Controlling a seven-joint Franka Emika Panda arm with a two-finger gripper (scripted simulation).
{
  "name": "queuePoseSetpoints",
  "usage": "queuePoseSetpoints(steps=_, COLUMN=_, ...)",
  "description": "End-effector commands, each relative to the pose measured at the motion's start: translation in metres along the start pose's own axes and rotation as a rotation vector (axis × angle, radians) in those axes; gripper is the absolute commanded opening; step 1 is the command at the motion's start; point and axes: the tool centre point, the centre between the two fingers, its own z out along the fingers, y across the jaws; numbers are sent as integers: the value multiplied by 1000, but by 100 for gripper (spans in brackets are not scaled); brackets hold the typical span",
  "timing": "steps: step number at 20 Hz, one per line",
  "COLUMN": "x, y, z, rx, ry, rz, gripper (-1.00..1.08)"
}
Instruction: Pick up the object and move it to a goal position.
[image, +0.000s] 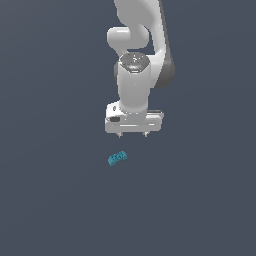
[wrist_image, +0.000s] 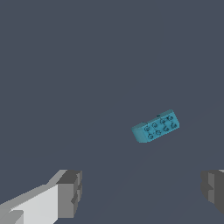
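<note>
While the white arm (image: 135, 60) hangs over the plain dark grey floor (image: 50, 200), its gripper (image: 132, 134) points straight down with the fingers (wrist_image: 70, 192) spread wide apart and nothing between them. Lying flat on the floor is the object (image: 117, 158), a small teal-blue block with its studded top facing up, turned at a slant. It sits a little toward the exterior view's left of the gripper and nearer the camera, clear of both fingertips and untouched.
</note>
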Motion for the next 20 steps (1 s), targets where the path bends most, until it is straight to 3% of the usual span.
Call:
queuePoseSetpoints(steps=1, x=0, y=0, z=0, rx=0, ry=0, rz=0, gripper=100)
queuePoseSetpoints(steps=10, x=8, y=-13, z=-20, rx=24, ry=19, rz=-3, gripper=100)
queuePoseSetpoints(steps=20, x=9, y=-9, z=-12, rx=25, ry=15, rz=59, gripper=100)
